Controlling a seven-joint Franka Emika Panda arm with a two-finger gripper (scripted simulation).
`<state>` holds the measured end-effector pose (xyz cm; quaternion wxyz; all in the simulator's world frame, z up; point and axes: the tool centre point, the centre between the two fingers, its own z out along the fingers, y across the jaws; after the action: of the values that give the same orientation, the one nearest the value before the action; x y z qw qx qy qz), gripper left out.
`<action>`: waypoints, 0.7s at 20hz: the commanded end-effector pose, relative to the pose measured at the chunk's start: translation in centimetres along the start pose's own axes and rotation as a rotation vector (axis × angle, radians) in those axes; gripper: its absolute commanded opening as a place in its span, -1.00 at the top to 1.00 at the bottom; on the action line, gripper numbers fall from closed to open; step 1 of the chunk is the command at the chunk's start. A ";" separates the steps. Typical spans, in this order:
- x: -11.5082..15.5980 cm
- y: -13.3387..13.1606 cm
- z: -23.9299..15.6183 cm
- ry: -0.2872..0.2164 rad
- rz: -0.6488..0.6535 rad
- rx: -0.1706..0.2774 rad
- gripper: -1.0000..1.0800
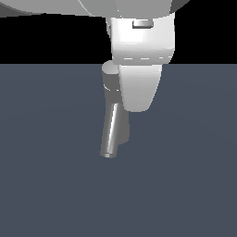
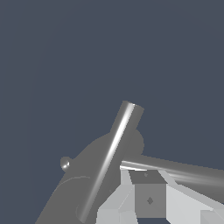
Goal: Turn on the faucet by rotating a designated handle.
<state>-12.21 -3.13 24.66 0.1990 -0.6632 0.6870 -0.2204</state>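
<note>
The faucet [image 1: 110, 85] is a dark grey upright cylinder with a lighter round cap and a slanted spout [image 1: 111, 134] running down toward the floor. My white gripper [image 1: 138, 99] hangs right beside the cap on the exterior view's right, hiding that side and the handle. In the wrist view the spout [image 2: 111, 153] is a bright slanted tube across the dark body [image 2: 74, 188]. The handle [image 2: 188, 171] is a slimmer grey rod running sideways. My gripper's fingers [image 2: 148, 199] sit directly against the rod near its inner end. The finger gap does not show.
A plain blue-grey floor [image 1: 51, 185] surrounds the faucet on all sides. A small round knob [image 2: 65, 164] sticks out of the faucet body in the wrist view. Black background lies above the floor's far edge.
</note>
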 end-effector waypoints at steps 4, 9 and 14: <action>1.5 0.5 0.5 0.009 0.023 -0.025 1.00; 2.2 -1.5 0.5 0.014 0.033 -0.021 1.00; 2.9 -3.5 0.4 0.019 0.044 -0.018 1.00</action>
<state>-10.37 -4.60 25.30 0.1872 -0.6617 0.6957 -0.2075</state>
